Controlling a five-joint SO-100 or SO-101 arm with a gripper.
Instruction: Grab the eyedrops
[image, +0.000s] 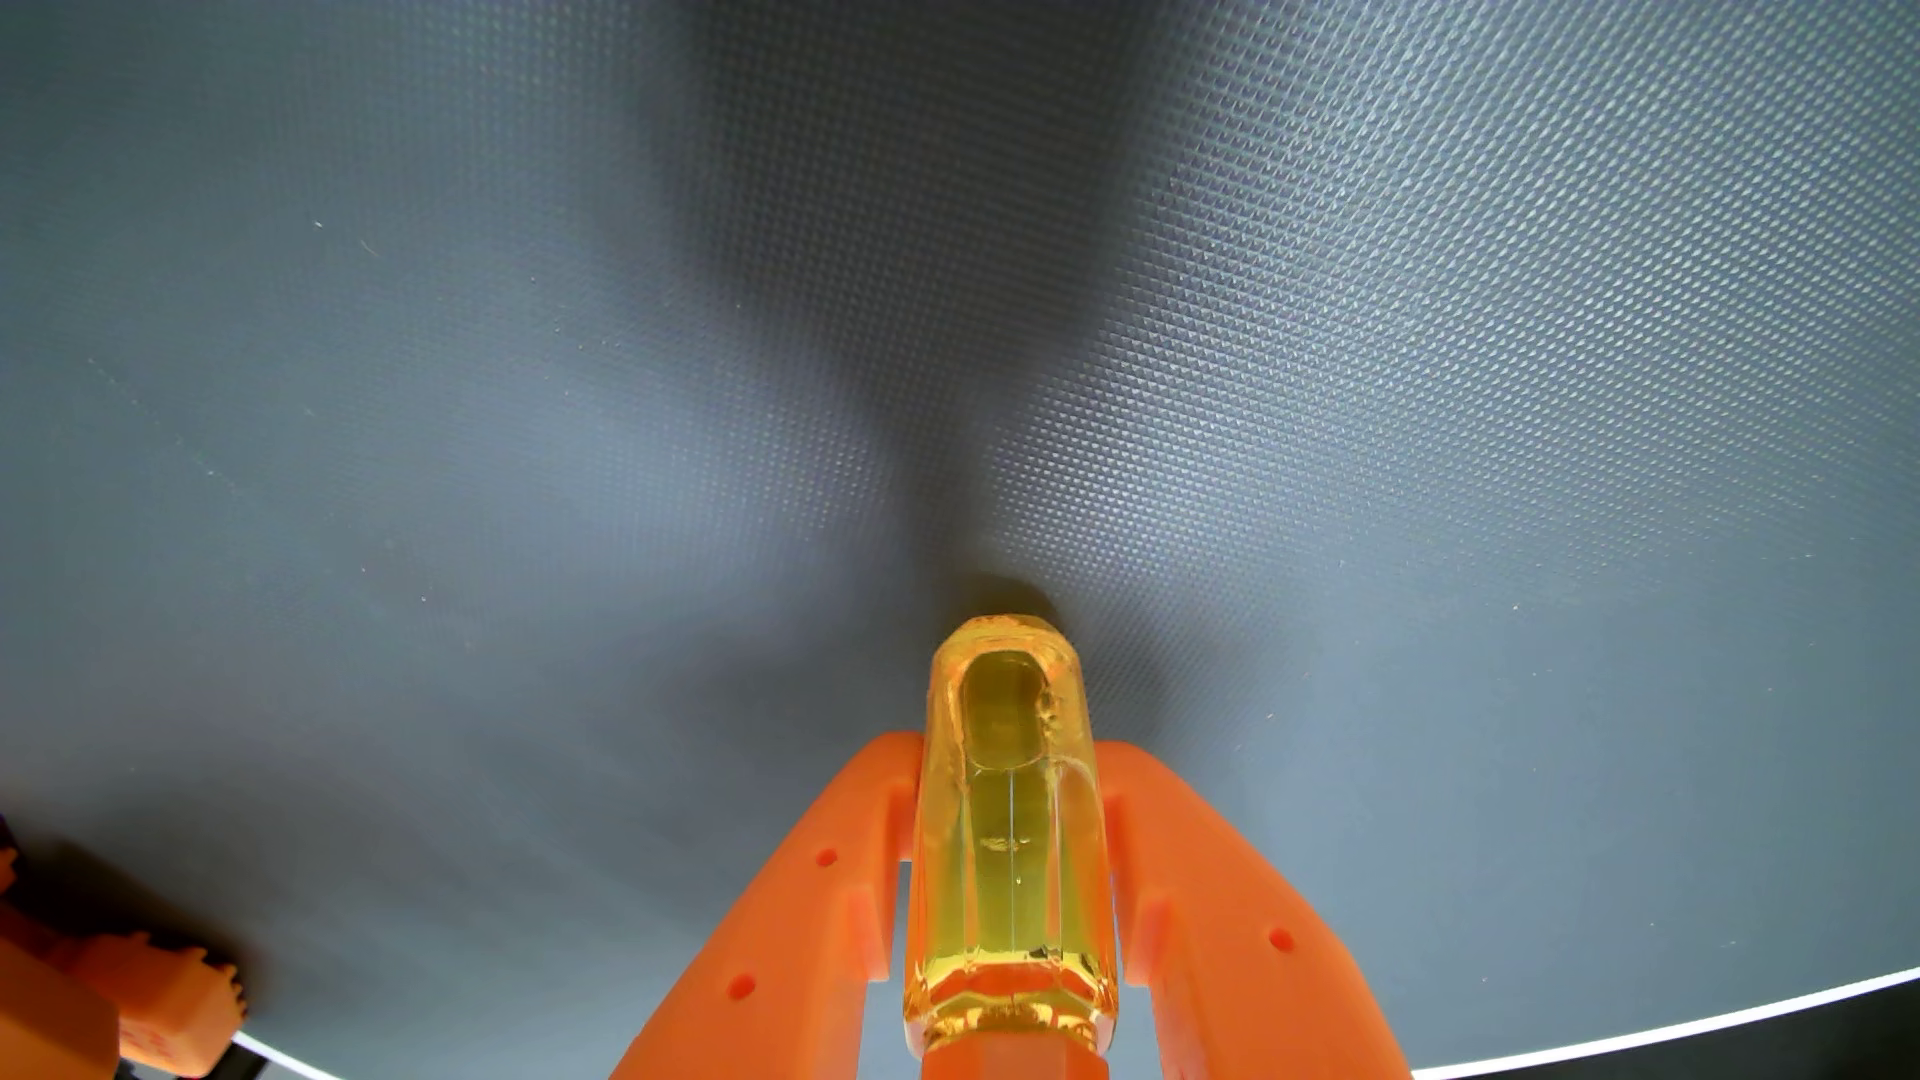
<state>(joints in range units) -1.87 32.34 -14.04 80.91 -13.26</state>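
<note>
We see the eyedrops (1008, 831) as a small clear yellow bottle with flat sides and a rounded far end, holding yellow liquid, with its neck and an orange cap toward the bottom of the wrist view. It sits clamped between the two orange fingers (831, 903) of the gripper (1010, 753), which press on its left and right sides. Beyond it spreads a dark grey mat (520, 415) with a fine dimpled texture; its pale edge curves along the bottom right and bottom left. An orange part of the arm (114, 1007) shows at the mat's bottom left corner. A soft dark shadow fans out over the mat beyond the bottle's tip.
</note>
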